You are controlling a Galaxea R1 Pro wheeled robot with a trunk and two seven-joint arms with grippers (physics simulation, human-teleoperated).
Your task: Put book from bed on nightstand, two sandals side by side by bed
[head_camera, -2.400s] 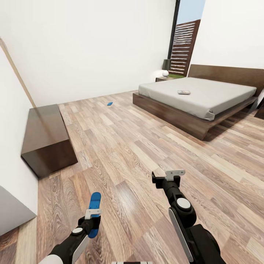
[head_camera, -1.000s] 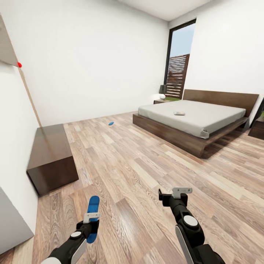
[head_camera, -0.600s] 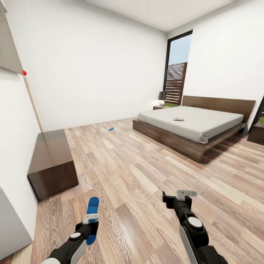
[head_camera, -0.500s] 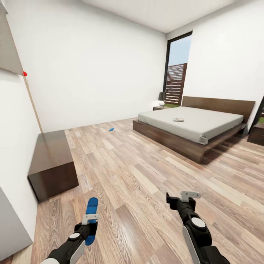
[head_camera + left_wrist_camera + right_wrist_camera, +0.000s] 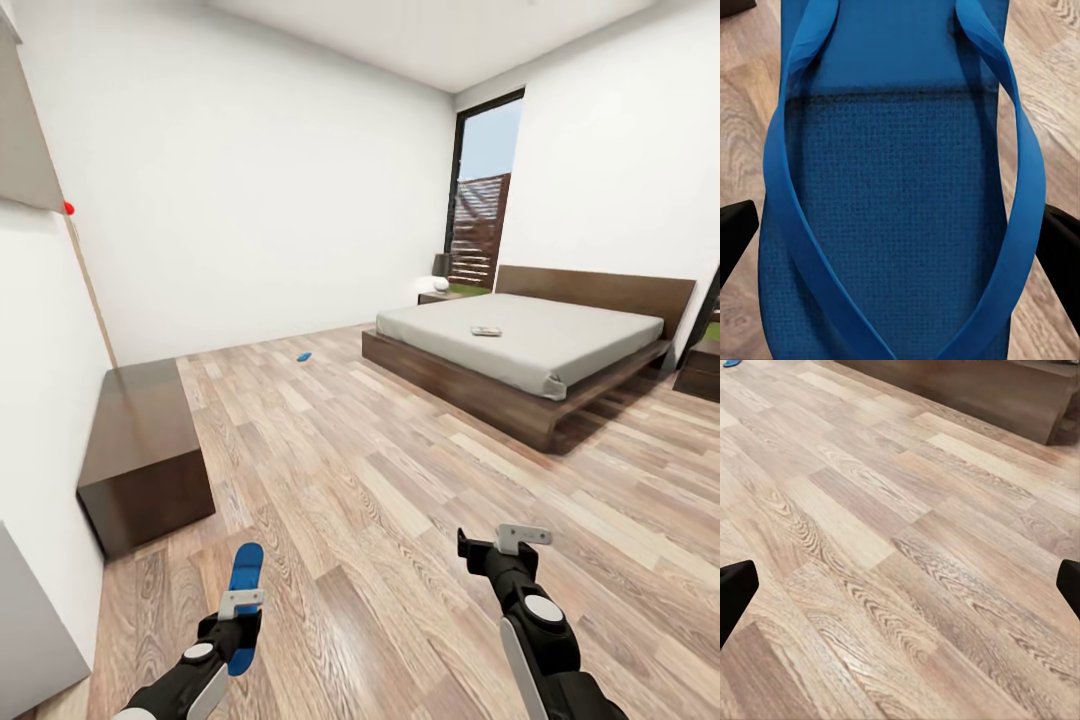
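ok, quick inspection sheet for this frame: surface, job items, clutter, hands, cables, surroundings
Surface: wood-plank floor, bare between robot and bed.
Job's things: book lies on the bed; one sandal in the left hand; second sandal on the floor near the far wall; nightstand beside the headboard.
Clutter: low dark cabinet along the left wall.
Hands: left hand shut on the sandal; right hand open, holding nothing.
Cables: nothing seen.
Surroundings: white walls, tall window showing a slatted fence.

bed (image 5: 600, 345): book (image 5: 486, 331) | floor (image 5: 380, 480): sandal (image 5: 303, 356), low cabinet (image 5: 140, 445)
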